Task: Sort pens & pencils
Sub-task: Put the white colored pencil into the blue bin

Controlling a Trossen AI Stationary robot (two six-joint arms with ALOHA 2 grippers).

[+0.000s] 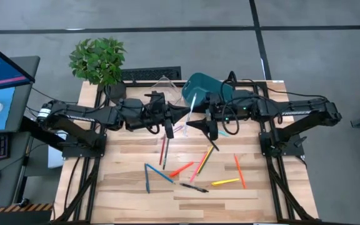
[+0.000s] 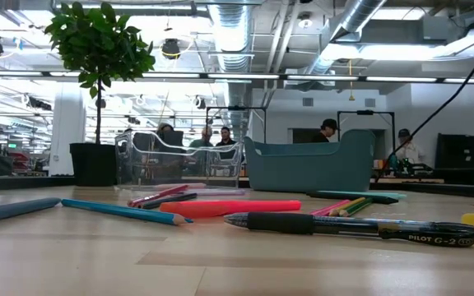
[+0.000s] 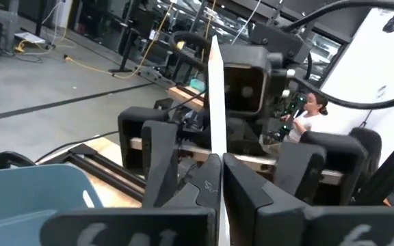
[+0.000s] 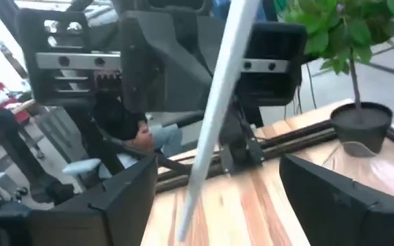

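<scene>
Nearest in the low view, a black pen (image 2: 360,226) printed "PILOT G-2" lies flat on the pale wooden bench (image 1: 136,194), with a red marker (image 2: 229,207) and a teal pencil (image 2: 126,211) just behind it. Seen from above, more pens and pencils (image 1: 195,167) lie scattered over the bench's near half, below both jaws, and the near edge and corners stay bare wood.

Over the far middle, the left gripper (image 1: 181,113) has its jaws clenched on a thin white stick (image 3: 215,102) that stands up between them. The right gripper (image 1: 192,124) faces it, jaws spread wide on either side of the same stick (image 4: 217,102) without touching it.

Just beyond the jaws sit a clear plastic bin (image 2: 179,160) and a teal plastic bin (image 2: 309,164) side by side at the far edge. A potted green plant (image 1: 99,60) stands at the far left corner. People (image 2: 327,129) show in the room behind.
</scene>
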